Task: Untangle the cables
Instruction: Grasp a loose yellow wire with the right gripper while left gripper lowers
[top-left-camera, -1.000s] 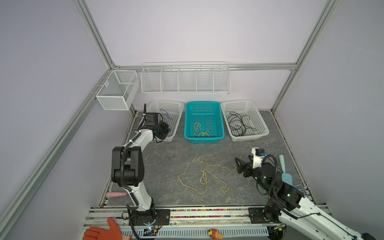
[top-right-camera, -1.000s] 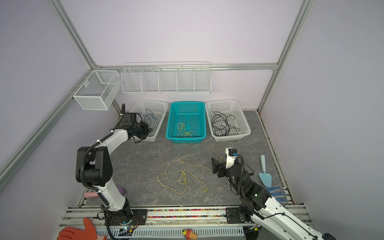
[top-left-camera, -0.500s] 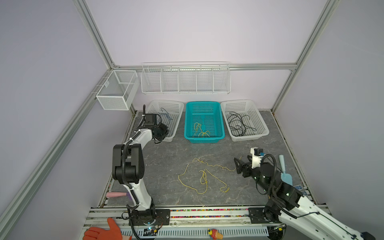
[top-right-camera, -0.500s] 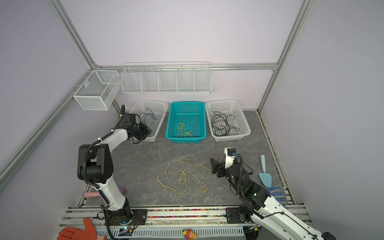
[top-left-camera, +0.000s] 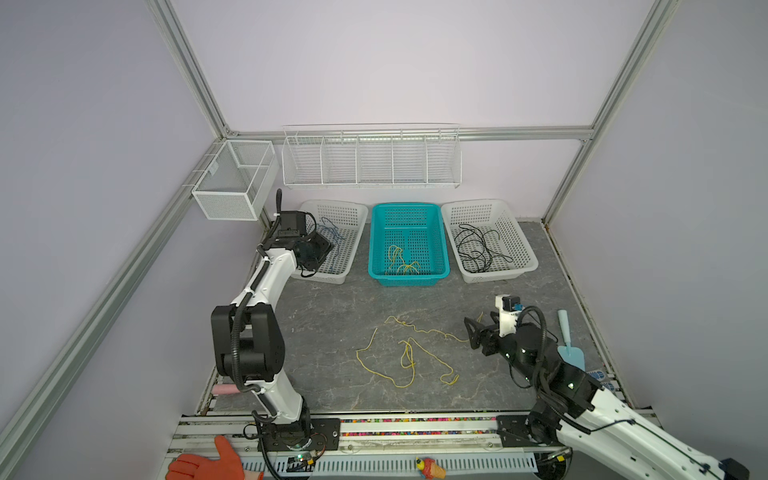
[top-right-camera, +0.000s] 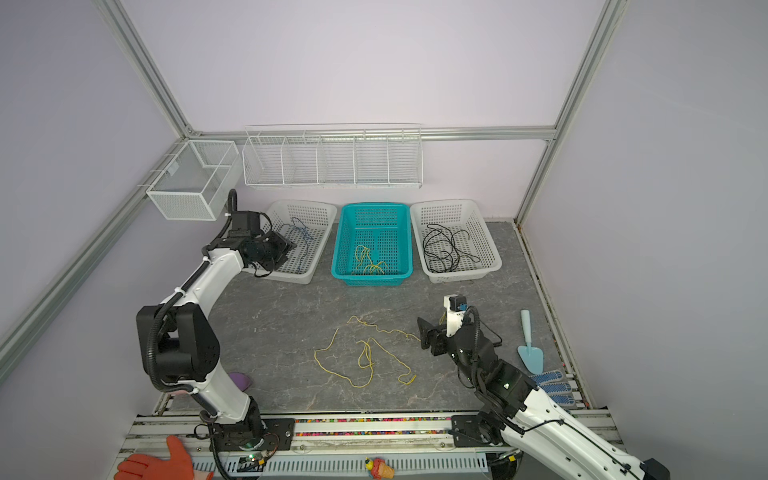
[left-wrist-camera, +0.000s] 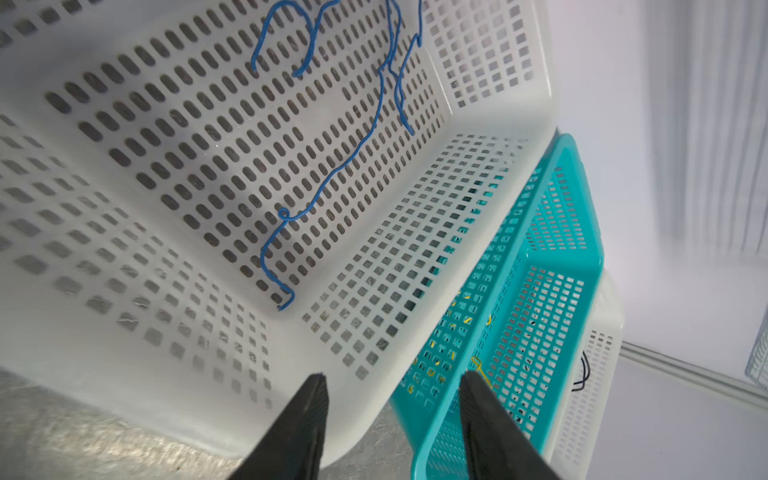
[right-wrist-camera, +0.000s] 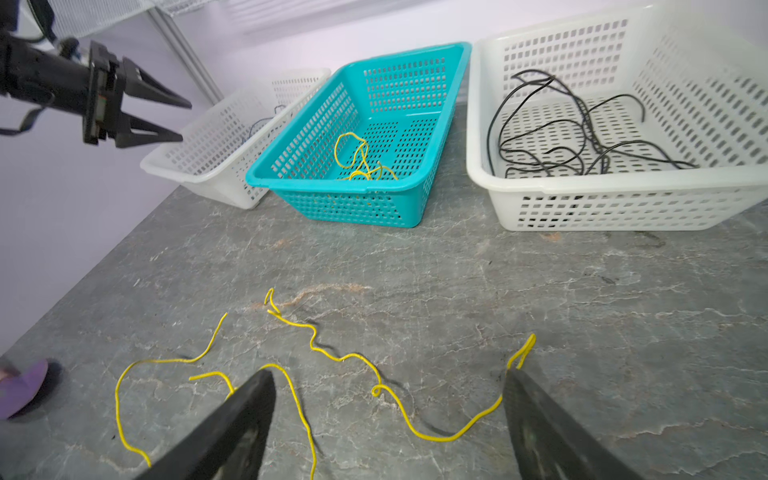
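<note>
Cables (top-left-camera: 408, 358) mostly sorted: blue cables (left-wrist-camera: 361, 145) in the left white basket (left-wrist-camera: 124, 374), a yellow bunch (right-wrist-camera: 361, 166) in the teal basket (right-wrist-camera: 332, 183), black cables (right-wrist-camera: 584, 120) in the right white basket (right-wrist-camera: 623, 183), and one loose yellow cable (right-wrist-camera: 349, 355) on the table (right-wrist-camera: 457, 270). Vs one second ago: the left gripper (left-wrist-camera: 392, 377) has shifted only slightly at the same basket, the loose yellow cable has the same shape, and the right gripper (right-wrist-camera: 388, 374) has barely moved. Left jaws partly open, nothing between them; the basket's near corner rim is below the gap, and the blue cables are ahead of the tips on the basket floor, apart from them. Right jaws wide open, holding nothing; the loose yellow cable is ahead of and below the gap, and one strand passes behind a finger, contact cannot tell. The left wrist view gives the blue strands sharp, while both top views show them only faint. The right wrist view catches the left jaws side-on, parted, which the top views don't resolve. The longest blue strand runs lengthwise down the basket floor, away from the left jaws. The loose yellow cable's long axis lies across the right jaws' gap, with a folded end just ahead of one tip.
</note>
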